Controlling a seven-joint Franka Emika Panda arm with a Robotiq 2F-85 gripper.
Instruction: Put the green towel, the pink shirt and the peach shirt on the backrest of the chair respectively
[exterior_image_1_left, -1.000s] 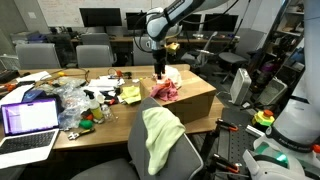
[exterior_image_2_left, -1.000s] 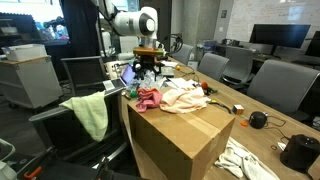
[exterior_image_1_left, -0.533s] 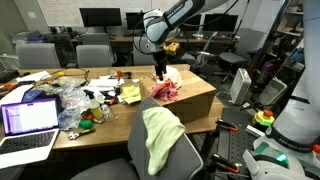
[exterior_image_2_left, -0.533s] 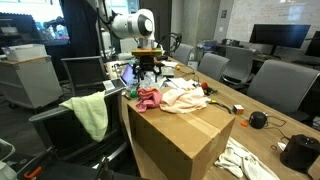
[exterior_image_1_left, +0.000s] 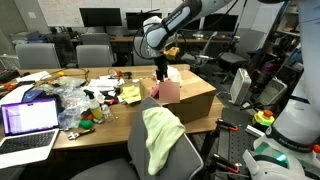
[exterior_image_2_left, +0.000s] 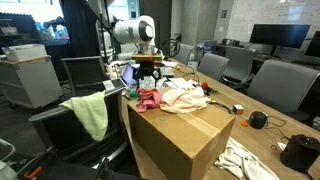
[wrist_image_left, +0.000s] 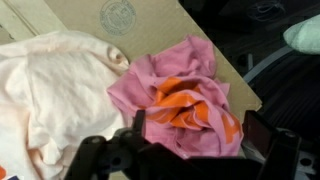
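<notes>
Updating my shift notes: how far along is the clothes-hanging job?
Done: the green towel hangs over the chair backrest. In hand: the open gripper hovers above the pink shirt on the cardboard box, holding nothing. Left: the pink shirt and the peach shirt beside it both need to go on the backrest.

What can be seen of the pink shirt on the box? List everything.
The pink shirt is a small garment of soft, deep rose fabric, crumpled into a loose heap, not spread out. An orange patch shows among its folds in the wrist view. It lies on top of the cardboard box, near one edge, and its side meets the pale peach shirt. The open gripper hangs just above it and does not seem to touch it.
</notes>
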